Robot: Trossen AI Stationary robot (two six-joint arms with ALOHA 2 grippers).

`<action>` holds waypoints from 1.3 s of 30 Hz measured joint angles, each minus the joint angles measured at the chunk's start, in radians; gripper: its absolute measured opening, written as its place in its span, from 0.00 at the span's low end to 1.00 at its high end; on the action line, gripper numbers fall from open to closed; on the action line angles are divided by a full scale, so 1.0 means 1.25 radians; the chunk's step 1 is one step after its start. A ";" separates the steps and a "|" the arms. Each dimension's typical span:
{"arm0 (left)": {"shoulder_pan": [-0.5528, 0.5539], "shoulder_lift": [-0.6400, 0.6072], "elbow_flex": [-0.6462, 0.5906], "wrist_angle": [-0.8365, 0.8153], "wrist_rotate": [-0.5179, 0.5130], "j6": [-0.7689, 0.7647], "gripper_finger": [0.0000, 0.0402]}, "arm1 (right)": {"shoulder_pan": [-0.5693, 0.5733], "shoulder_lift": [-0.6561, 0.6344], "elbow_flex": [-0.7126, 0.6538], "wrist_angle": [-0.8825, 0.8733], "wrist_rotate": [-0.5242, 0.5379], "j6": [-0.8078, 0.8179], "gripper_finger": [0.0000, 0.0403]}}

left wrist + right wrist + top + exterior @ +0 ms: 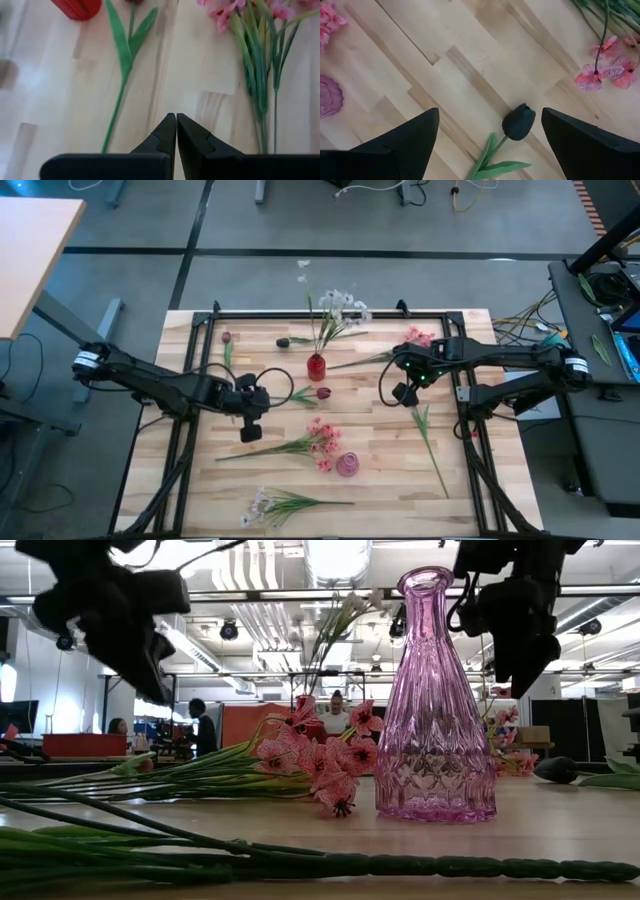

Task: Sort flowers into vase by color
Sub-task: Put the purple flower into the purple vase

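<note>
Your left gripper [250, 430] hangs over the middle of the table [400, 480], and its two fingers [167, 132] are pressed tight together with nothing between them. Just past it lie a dark red tulip [322, 393] and a bunch of pink flowers [322, 438] with long green stems.

Your right gripper [402, 393] is up on the right side. Its fingers [410, 137] are spread wide and hold nothing. Under it you can see a very dark bud [518, 122] on a green stem [432, 448]; it looks almost black from there, so the real color is hard to tell.

The red vase [316, 366] stands near the back of the table with a white flower spray [342, 306] in it. The pink vase [434, 700] stands near the front, just beside the pink flowers, with nothing in it.

More flowers lie flat on the table: a white spray [268, 505] at the front, a pink one [415, 337] at the back right, and a red bud [227, 338] at the back left.
</note>
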 joint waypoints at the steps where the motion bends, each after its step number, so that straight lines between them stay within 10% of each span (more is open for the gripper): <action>1: 0.002 0.000 -0.017 0.019 0.001 0.003 0.00 | 0.000 -0.003 0.000 0.000 0.000 0.000 0.85; 23: 0.241 0.149 -0.116 0.367 0.110 0.278 0.01 | 0.000 0.001 0.000 0.091 -0.001 0.005 0.85; 39: 0.255 0.333 -0.109 0.533 0.070 0.294 0.38 | 0.004 0.001 -0.002 0.088 -0.007 0.022 0.85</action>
